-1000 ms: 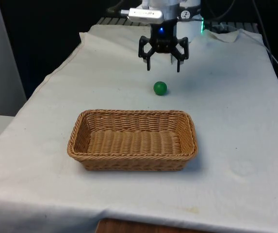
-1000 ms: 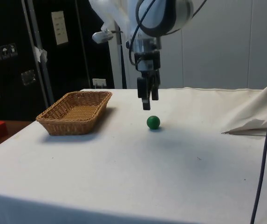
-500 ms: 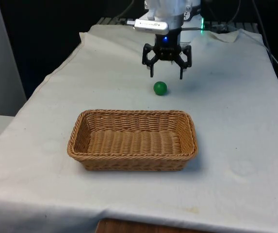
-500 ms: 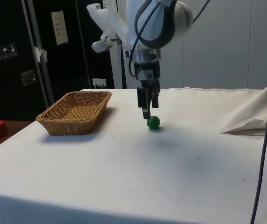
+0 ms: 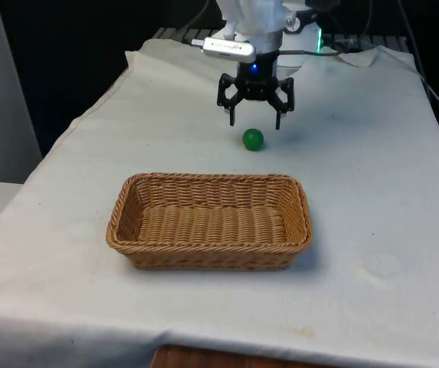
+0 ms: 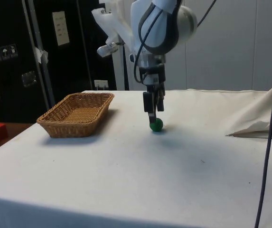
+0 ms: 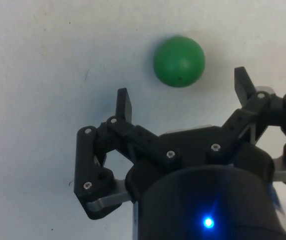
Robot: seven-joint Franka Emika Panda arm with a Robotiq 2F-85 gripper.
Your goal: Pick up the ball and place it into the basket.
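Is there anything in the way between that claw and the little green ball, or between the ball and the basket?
Nothing visible. The open gripper hangs close above the green ball, with only air between. From the ball to the wicker basket there is just bare white cloth.

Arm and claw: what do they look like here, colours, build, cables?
The arm is glossy white with rounded joint housings and dark seams. Black cables loop off it and hang beside the table. The claw is matte black: two fingers on open linkage bars with visible screws, mounted under a dark round body.
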